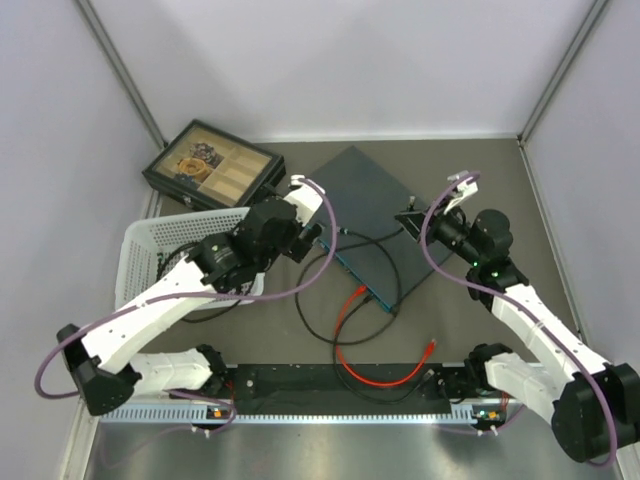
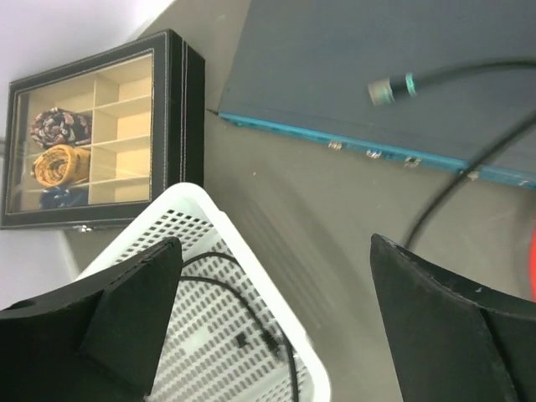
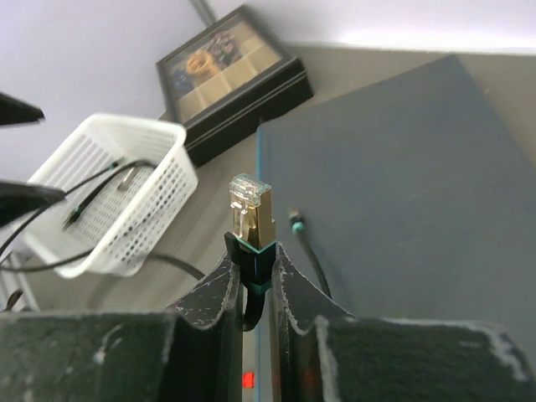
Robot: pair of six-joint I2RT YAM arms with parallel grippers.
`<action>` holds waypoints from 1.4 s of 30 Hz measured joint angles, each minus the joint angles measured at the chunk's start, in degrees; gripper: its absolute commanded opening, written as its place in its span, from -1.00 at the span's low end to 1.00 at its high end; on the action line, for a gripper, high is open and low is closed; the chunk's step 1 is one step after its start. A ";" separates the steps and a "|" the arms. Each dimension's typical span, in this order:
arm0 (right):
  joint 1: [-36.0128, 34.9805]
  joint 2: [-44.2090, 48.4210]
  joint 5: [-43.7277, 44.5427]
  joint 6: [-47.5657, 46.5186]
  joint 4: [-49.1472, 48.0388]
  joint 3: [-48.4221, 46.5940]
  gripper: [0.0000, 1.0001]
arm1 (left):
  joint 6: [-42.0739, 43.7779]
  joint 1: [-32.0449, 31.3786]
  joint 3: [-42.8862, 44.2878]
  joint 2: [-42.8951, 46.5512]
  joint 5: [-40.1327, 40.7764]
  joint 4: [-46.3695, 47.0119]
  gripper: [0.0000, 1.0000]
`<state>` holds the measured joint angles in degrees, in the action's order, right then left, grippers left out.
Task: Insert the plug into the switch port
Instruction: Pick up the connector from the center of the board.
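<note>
The switch [image 1: 362, 205] is a flat dark blue-grey box lying at an angle mid-table, its teal port edge [image 1: 355, 272] facing the left arm. In the right wrist view my right gripper [image 3: 255, 251] is shut on the plug [image 3: 251, 209], a clear and gold connector with a black boot, held upright above the switch [image 3: 402, 167] near its teal edge [image 3: 260, 167]. My left gripper [image 2: 276, 276] is open and holds nothing. It hovers over the basket rim and the bare table, short of the port edge [image 2: 368, 149]. A loose black cable end [image 2: 389, 90] lies on the switch top.
A white perforated basket [image 1: 150, 255] with black cables stands left of the switch. A black compartmented tray box [image 1: 210, 165] sits at the back left. Black cable loops and a red cable [image 1: 375, 378] lie between the switch and the arm bases.
</note>
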<state>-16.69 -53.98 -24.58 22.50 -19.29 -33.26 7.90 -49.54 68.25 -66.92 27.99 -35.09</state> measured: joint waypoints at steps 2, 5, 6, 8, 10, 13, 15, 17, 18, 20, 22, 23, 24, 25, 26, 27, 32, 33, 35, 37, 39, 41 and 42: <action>0.00 -0.83 -1.44 0.02 -0.04 0.09 -1.00 | -1.88 0.00 0.00 2.14 -0.35 -0.31 0.96; 0.00 -2.03 -3.34 0.15 -1.22 1.05 -1.00 | -4.13 0.00 0.00 5.79 -2.03 -0.44 0.93; 0.00 -2.43 -3.98 0.26 -1.60 1.42 -1.00 | -4.81 0.00 0.00 7.17 -3.02 -0.15 0.92; -0.11 -3.21 -5.01 0.90 -3.08 2.16 -1.00 | -5.60 0.00 -0.52 9.90 -5.31 1.62 0.92; -0.59 -4.35 -6.12 1.70 -5.22 3.02 -1.00 | -6.47 0.00 -2.03 12.11 -8.28 5.03 0.91; -1.99 -5.92 -7.52 3.15 -8.72 3.87 -1.00 | -8.52 0.00 -7.48 13.88 -13.22 14.01 0.88; -3.17 -6.86 -8.35 4.26 -11.78 4.57 -1.00 | -9.88 0.00 -11.43 13.75 -16.06 19.74 0.86; -4.02 -7.34 -8.68 5.60 -14.08 5.16 -1.00 | -11.10 0.00 -15.47 11.72 -19.65 26.36 0.86; -4.55 -7.56 -8.61 6.45 -15.08 5.40 -1.00 | -11.52 0.00 -17.09 10.12 -21.18 28.94 0.85; -5.01 -7.61 -8.26 8.33 -16.06 5.55 -1.00 | -12.35 0.00 -19.76 6.97 -24.15 34.01 0.81; -5.20 -7.61 -7.69 10.58 -18.03 5.95 -1.00 | -12.63 0.00 -21.68 4.33 -26.29 38.21 0.78; -5.25 -7.61 -7.58 11.54 -18.80 6.19 -1.00 | -12.74 -0.02 -22.60 2.95 -27.41 40.81 0.78; -5.33 -7.61 -7.37 12.70 -19.61 6.47 -1.00 | -12.83 -0.07 -23.30 1.51 -28.55 42.95 0.77; -5.40 -7.61 -7.21 13.79 -20.41 6.80 -1.00 | -13.00 -0.11 -23.80 0.11 -29.51 45.22 0.75; -5.46 -7.61 -6.91 14.80 -21.07 7.08 -1.00 | -13.20 -0.13 -23.91 -1.16 -30.38 47.04 0.72; -5.64 -7.61 -6.56 15.69 -21.46 7.26 -1.00 | -13.51 -0.26 -23.93 -2.62 -31.39 49.27 0.69; -6.54 -7.61 -5.03 18.71 -21.73 7.34 -1.00 | -13.64 -1.99 -23.76 -7.89 -34.69 58.01 0.61; -6.58 -7.54 -4.63 19.06 -21.53 7.34 -1.00 | -13.40 -2.58 -23.58 -8.85 -34.95 58.77 0.56; -6.71 -7.21 -3.48 19.61 -20.90 7.34 -1.00 | -12.63 -3.58 -23.43 -10.45 -35.04 59.71 0.51; -6.91 -6.25 -2.19 19.78 -19.80 7.41 -1.00 | -11.76 -4.52 -23.43 -11.89 -34.73 60.48 0.40; -7.10 -4.92 -0.87 19.82 -19.10 7.45 -1.00 | -10.80 -5.22 -23.43 -13.14 -34.21 61.13 0.27; -7.28 -4.11 -0.33 19.91 -18.69 7.45 -1.00 | -10.14 -5.79 -23.43 -14.16 -33.51 61.59 0.01; -7.39 -3.78 -0.07 20.00 -18.58 7.45 -1.00 | -9.94 -5.95 -23.43 -14.49 -33.24 61.68 -0.12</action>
<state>-24.08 -57.76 -24.64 42.50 -37.87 -25.80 -2.04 -55.48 44.82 -81.41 -5.26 26.59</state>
